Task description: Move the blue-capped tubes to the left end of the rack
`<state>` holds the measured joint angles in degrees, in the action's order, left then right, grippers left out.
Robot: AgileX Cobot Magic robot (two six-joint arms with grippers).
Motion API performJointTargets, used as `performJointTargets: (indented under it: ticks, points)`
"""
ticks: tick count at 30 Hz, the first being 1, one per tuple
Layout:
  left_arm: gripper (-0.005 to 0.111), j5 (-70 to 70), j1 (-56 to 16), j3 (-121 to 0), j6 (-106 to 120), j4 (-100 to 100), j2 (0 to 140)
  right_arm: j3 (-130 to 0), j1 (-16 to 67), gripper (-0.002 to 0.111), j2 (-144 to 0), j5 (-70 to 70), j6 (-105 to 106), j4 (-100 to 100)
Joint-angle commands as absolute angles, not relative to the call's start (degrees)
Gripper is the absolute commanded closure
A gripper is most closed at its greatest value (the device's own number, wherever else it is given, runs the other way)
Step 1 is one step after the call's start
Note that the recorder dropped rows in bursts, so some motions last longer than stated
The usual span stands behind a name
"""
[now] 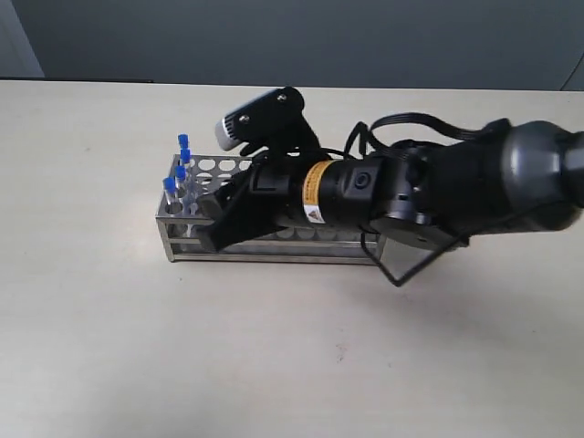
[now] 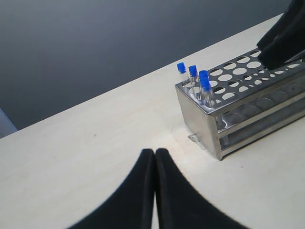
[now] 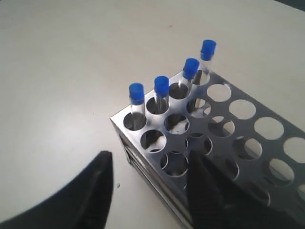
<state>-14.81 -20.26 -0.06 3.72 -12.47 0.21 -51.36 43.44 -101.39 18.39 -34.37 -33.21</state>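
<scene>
Pale desk [image 1: 274,365] under a grey wall, and all four blue-capped tubes [image 3: 161,88] stand at the left end of the rack [image 2: 248,119].

Your right gripper [image 3: 151,164] hangs just beside them with its fingers spread and nothing between them, so this looks like the let-go and retreat. Lift straight up before you swing away. Those fingers straddle the rack's corner, and a sideways pull could nudge the steel frame or clip a tube. Your left gripper [image 2: 155,153] sits pressed together over bare desk, well apart from the rack. The tubes are thin, clear and bright blue on top, upright in what looks like the end row of holes, poking a little above the perforated silver plate.
</scene>
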Motion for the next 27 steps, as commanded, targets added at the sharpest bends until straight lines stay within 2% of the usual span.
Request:
performJointTargets:
  ticks: [1, 3, 5, 14, 20, 27]
  points:
    - [0.106, -14.55, -20.65, 0.00, 3.51, -12.71, 0.00, -45.95, 43.33, 0.086, -91.63, 17.92, -32.02, -30.78]
    - [0.106, -14.55, -20.65, 0.00, 3.51, -12.71, 0.00, -43.55, 43.33, 0.102, -86.33, 16.97, -27.89, -28.55]
    - [0.106, -14.55, -20.65, 0.00, 3.51, -12.71, 0.00, -42.05, 43.33, 0.109, -81.23, 14.56, -24.85, -26.70]
    - [0.106, -14.55, -20.65, 0.00, 3.51, -12.71, 0.00, -41.50, 43.33, 0.109, -56.80, -10.61, -22.90, -25.31]
    - [0.106, -14.55, -20.65, 0.00, 3.51, -12.71, 0.00, -41.50, 43.33, 0.109, -41.56, -7.56, -24.55, -24.73]
    - [0.106, -14.55, -20.65, 0.00, 3.51, -12.71, 0.00, -41.47, 43.33, 0.109, -29.56, -6.25, -36.27, -24.93]
